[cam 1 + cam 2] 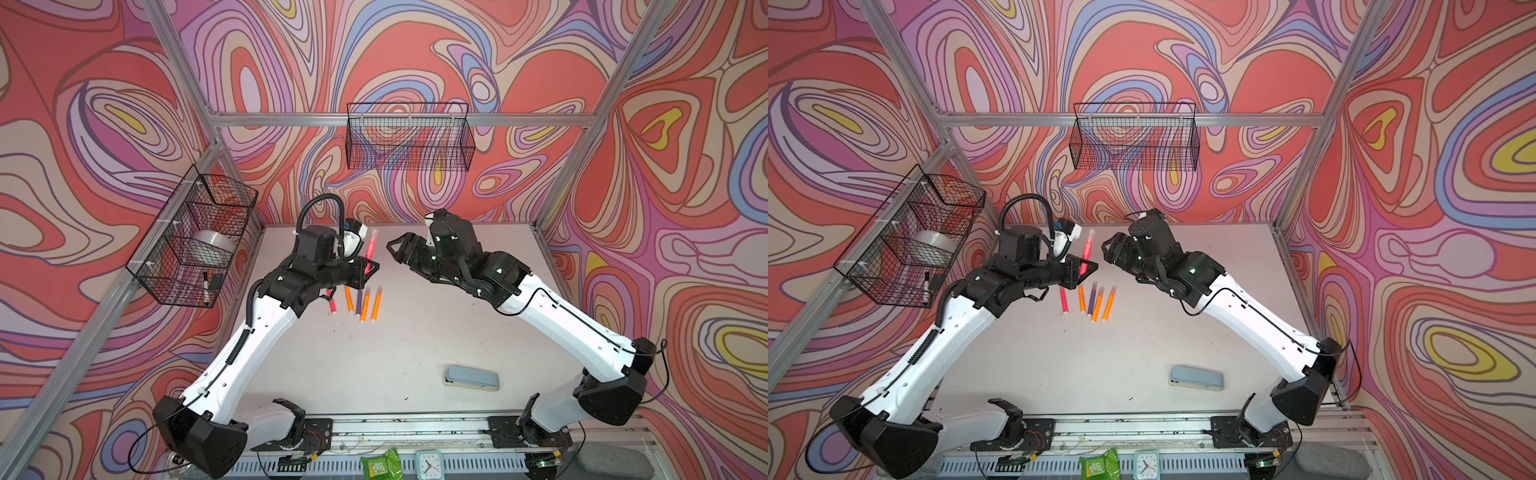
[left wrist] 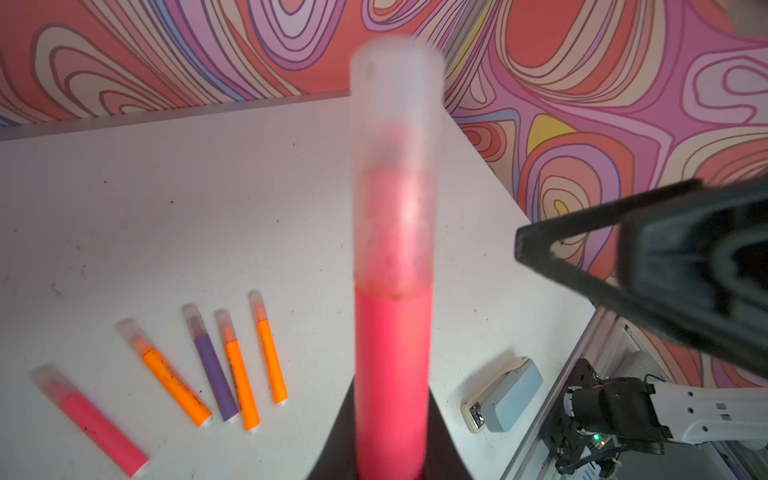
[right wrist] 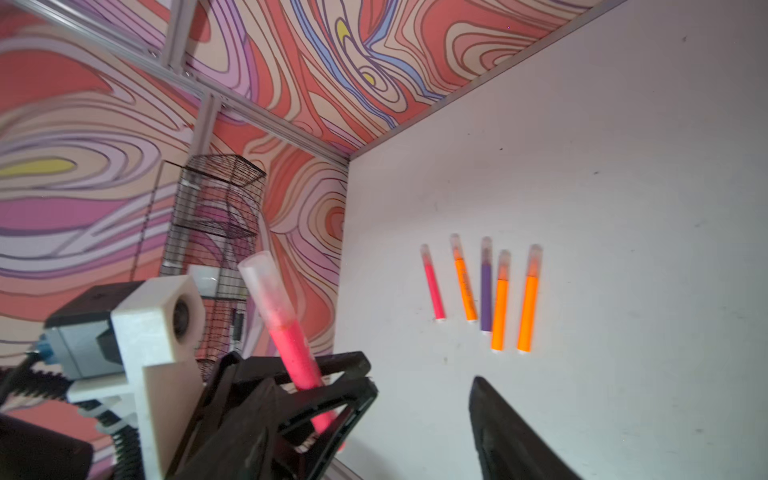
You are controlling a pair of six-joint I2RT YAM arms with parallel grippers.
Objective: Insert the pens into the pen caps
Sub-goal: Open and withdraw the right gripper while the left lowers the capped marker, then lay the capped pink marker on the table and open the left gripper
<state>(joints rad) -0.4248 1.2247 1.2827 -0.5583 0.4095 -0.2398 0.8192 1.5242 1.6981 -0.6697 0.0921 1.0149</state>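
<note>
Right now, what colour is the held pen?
Neon pink pen, clearest in the left wrist view.

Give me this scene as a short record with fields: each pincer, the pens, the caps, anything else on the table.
Left pincer: shut on held pink pen, gripped on its lower barrel
Held pen's cap: clear, seated over the tip
Right pincer: open, empty, apart from that pen
Table: five capped pens lying in a row, one pink, one purple, three orange
Other: grey-blue stapler, lying apart from the row
</note>
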